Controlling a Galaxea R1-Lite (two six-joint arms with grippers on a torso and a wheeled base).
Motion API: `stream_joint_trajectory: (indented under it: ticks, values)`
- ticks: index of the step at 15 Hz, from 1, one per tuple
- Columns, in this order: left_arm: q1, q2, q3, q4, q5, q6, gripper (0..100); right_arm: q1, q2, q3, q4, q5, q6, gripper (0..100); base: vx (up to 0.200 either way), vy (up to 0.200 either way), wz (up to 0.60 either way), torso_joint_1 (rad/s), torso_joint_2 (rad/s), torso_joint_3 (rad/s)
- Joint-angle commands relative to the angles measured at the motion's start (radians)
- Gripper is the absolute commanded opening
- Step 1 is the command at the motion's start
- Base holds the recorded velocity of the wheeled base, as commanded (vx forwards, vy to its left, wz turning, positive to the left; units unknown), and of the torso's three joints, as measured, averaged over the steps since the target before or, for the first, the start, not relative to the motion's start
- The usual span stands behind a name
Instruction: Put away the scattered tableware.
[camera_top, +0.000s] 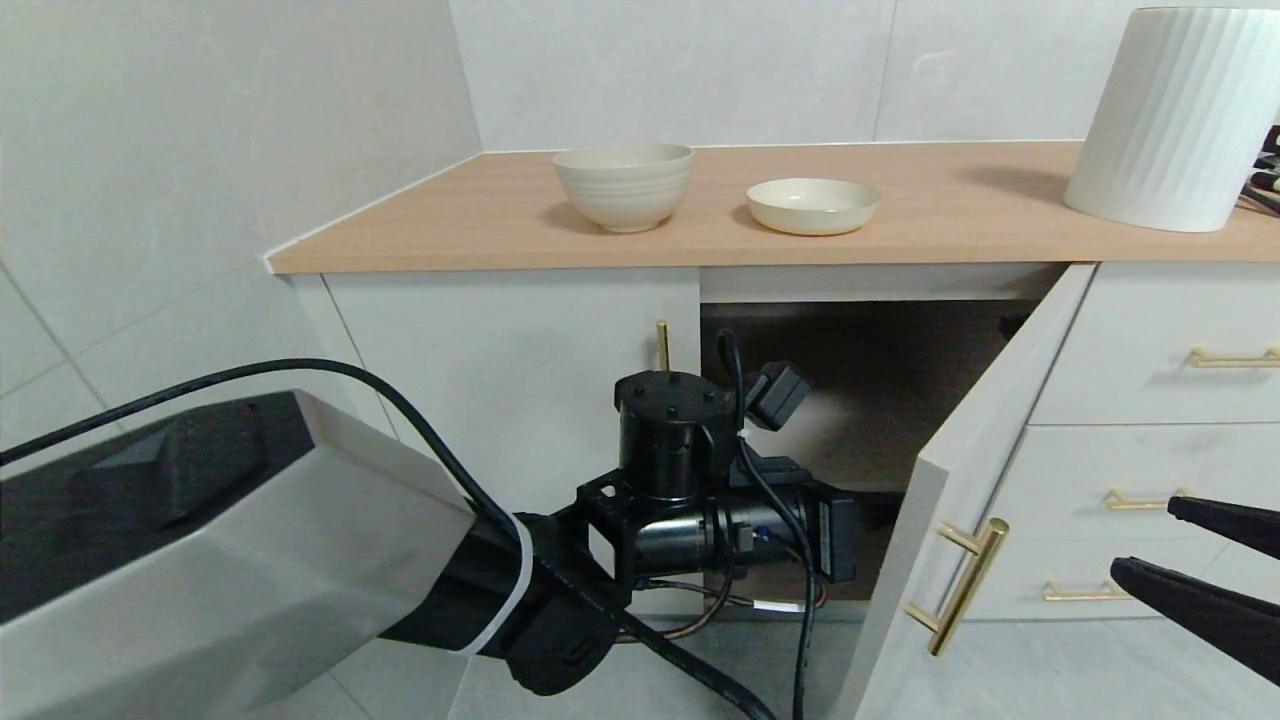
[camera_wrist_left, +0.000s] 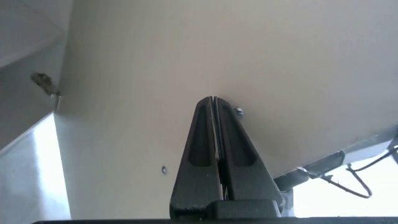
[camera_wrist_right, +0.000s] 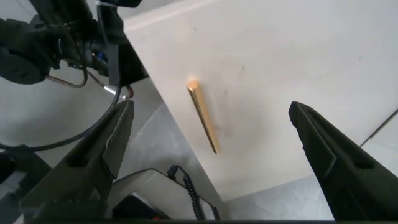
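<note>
Bowl: the bowl (camera_top: 623, 185) sits on the counter (camera_top: 420, 235), toward its left end. It is round, deep and cream, with faint rings around the outside.
Dish: the dish (camera_top: 813, 205) sits just to the right of the bowl, not touching it. It is low, wide and smooth, in the same cream color.
How they will handle: both look like hard, shiny pottery. They are probably a bit heavy and slippery, and could chip or break if bumped or dropped.
Where to hold: the rim is the best place, with one finger inside and one outside. The dish's rim is low, so it needs a careful pinch.
Counter: flat and smooth, with a brown wood look.
Cupboard: the door (camera_top: 960, 450) below the counter stands open. It is white and flat, with a thin gold handle (camera_top: 962, 585). It is dark inside.
Left gripper: the left gripper (camera_wrist_left: 213, 102) has its fingers pressed together with nothing between them. It points at a plain pale panel.
Right gripper: the right gripper (camera_top: 1142, 537) has its fingers wide apart and holds nothing. It is near the gold handle.
White pot: the white pot (camera_top: 1180, 115) is tall with ridges down its sides. It stands at the counter's right end.
</note>
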Motion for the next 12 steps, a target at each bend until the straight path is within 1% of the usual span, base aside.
stream_joint_trajectory:
  ticks: [1,2,6,10,12]
  values:
    - [-0.008,-0.004,0.002,0.000,-0.001,-0.001,0,-0.001,-0.003,-0.002,0.000,0.000,0.000,100,-0.200,0.000,0.00,0.007,0.00,0.002]
    - [-0.008,-0.004,0.000,0.000,-0.001,-0.001,0,-0.001,-0.003,-0.002,0.000,0.000,0.000,100,-0.200,0.000,0.00,-0.007,0.00,0.007]
    - [-0.022,0.025,-0.021,0.017,-0.001,-0.001,0,-0.001,-0.023,-0.015,0.000,0.000,0.000,100,0.000,0.000,0.00,0.000,0.00,0.000]
    - [-0.031,0.031,-0.035,0.024,0.001,-0.001,0,-0.022,-0.040,-0.047,0.000,0.000,0.000,100,0.000,0.000,0.00,0.000,0.00,0.000]
    - [-0.063,0.029,-0.038,0.026,0.004,-0.001,0,-0.022,-0.045,-0.084,0.000,-0.010,0.000,100,0.000,0.000,0.00,0.000,0.00,0.000]
